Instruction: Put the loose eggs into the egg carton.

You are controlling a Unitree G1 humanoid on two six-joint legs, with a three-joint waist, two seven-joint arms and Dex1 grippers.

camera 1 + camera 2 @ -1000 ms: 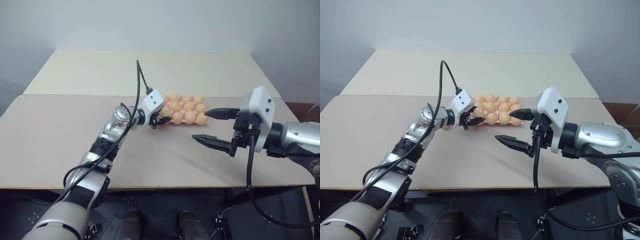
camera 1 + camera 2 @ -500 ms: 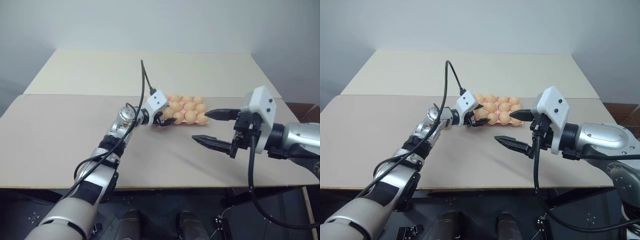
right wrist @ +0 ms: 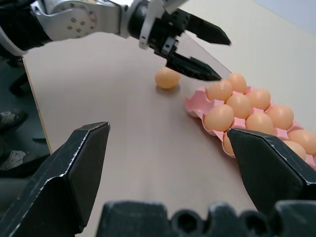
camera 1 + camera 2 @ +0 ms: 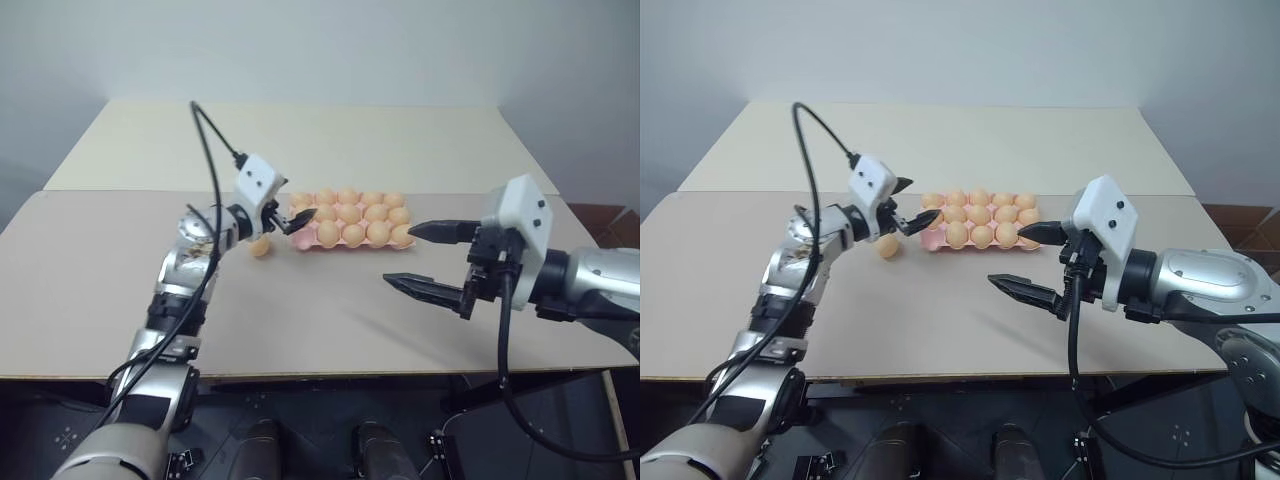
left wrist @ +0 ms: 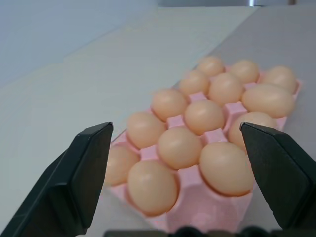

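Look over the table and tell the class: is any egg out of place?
Yes. One loose egg lies on the bare table, just off the left end of the egg carton, beneath the open left gripper. Every other egg in view sits in a carton cup. Nothing looks cracked or spilled.

The left hand (image 4: 283, 222) opened and drew back from the egg carton (image 4: 350, 221).

The surface (image 4: 330, 320) is bare across the lower centre and left of the head view. At centre, the egg carton (image 4: 350, 222) obstructs passage, with eggs filling its visible cups but the front-left one. One loose egg (image 4: 260, 247) lies just left of the carton. The left tool (image 4: 283, 222), fingers spread, occupies the space above the carton's left end. The right tool (image 4: 420, 257), fingers spread, stands right of the carton.
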